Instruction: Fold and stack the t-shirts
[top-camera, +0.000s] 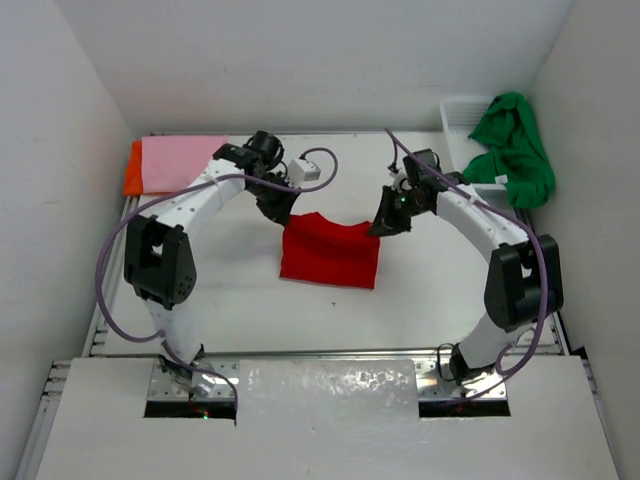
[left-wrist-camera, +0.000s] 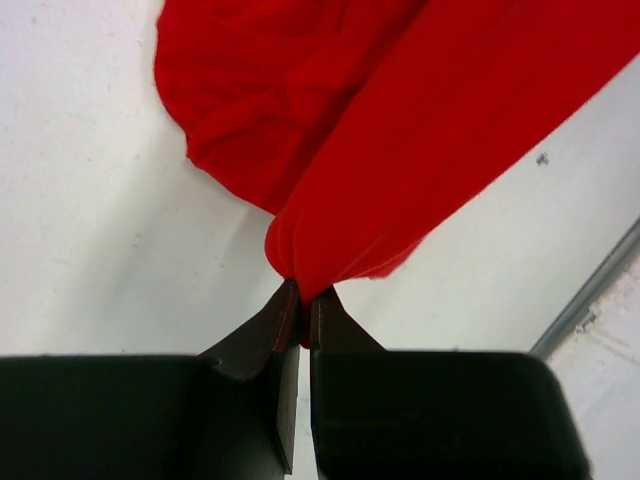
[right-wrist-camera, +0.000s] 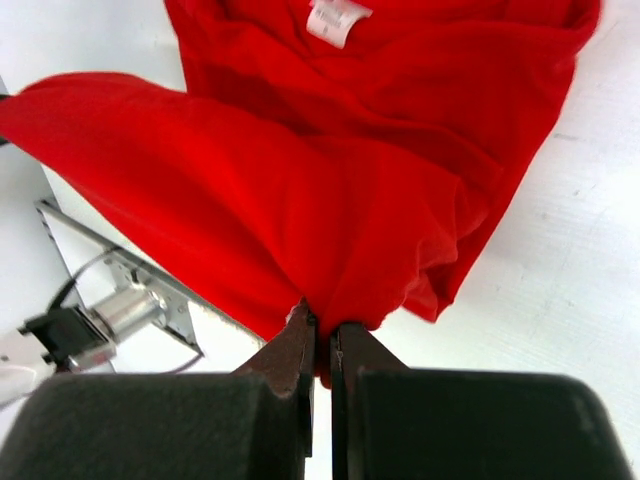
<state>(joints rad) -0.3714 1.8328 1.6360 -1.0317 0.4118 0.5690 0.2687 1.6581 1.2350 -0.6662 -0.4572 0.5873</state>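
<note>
The red t-shirt (top-camera: 330, 252) hangs as a folded sheet over the middle of the table, held up by its two far corners. My left gripper (top-camera: 285, 213) is shut on its left corner, and the cloth (left-wrist-camera: 400, 130) bunches out from between the tips (left-wrist-camera: 303, 292). My right gripper (top-camera: 385, 222) is shut on the right corner, with red cloth (right-wrist-camera: 330, 190) draped ahead of the tips (right-wrist-camera: 322, 320) and a white label (right-wrist-camera: 337, 20) showing. A pink t-shirt (top-camera: 182, 163) lies folded on an orange t-shirt (top-camera: 131, 170) at the far left. The green t-shirt (top-camera: 515, 150) is draped over the basket.
A white mesh basket (top-camera: 460, 118) stands at the far right corner, against the wall. White walls close the table in on three sides. A metal rail (top-camera: 330, 352) runs along the near edge by the arm bases.
</note>
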